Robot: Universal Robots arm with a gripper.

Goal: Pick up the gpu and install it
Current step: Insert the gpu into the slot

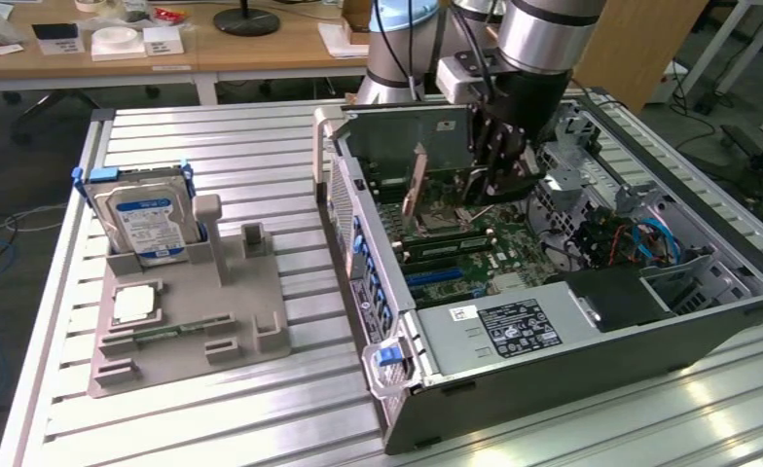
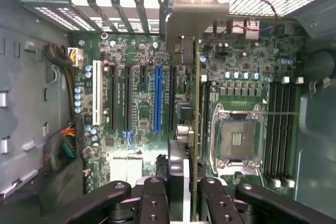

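Wrist view gives you the key relation: the end effector (image 2: pixel 182 186) is pinching the gpu (image 2: pixel 178 166) on edge, with its jaws pressed against the card's two faces. The card therefore hangs straight out ahead of the end effector, between it and the motherboard (image 2: pixel 136 108), inside the open case (image 1: pixel 641 341). Its long axis runs parallel to the blue slot (image 2: pixel 158 98). Take that blue slot as your mark. The card's thin edge sits not over it but just beside it, above the black slot next along, on the side away from the white slot (image 2: pixel 96 93). The metal bracket end reaches beyond the blue slot's far end, toward the case wall with the blue latches. By the exterior view the card stands upright, tan face showing. You cannot tell whether its lower edge already touches a slot, and I judge it not yet seated.
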